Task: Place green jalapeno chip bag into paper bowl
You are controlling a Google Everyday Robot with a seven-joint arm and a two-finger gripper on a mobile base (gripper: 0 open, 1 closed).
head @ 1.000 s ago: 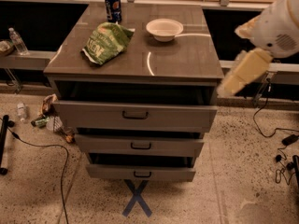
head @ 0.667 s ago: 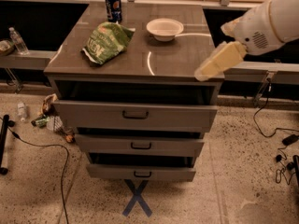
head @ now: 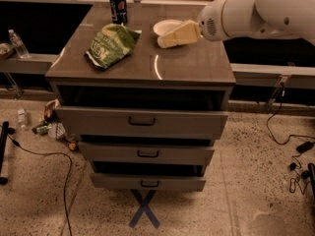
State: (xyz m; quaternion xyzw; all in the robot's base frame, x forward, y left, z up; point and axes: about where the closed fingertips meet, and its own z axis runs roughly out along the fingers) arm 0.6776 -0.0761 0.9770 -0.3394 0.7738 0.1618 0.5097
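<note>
The green jalapeno chip bag (head: 110,44) lies wrinkled on the left part of the cabinet top. The white paper bowl (head: 165,26) sits at the back middle of the top, partly covered by my arm. My gripper (head: 170,37), cream coloured, reaches in from the right on the white arm and hovers over the bowl's front right edge, well right of the bag. It holds nothing that I can see.
A blue soda can (head: 118,7) stands at the back left of the grey cabinet top (head: 192,65). Three drawers (head: 142,122) below stand pulled out in steps. Bottles and litter (head: 47,124) lie on the floor at left, cables (head: 288,139) at right.
My arm has swung in from the right side of the cabinet toward the back middle, and the gripper now hangs over the bowl. The bag, bowl and can have not moved.
</note>
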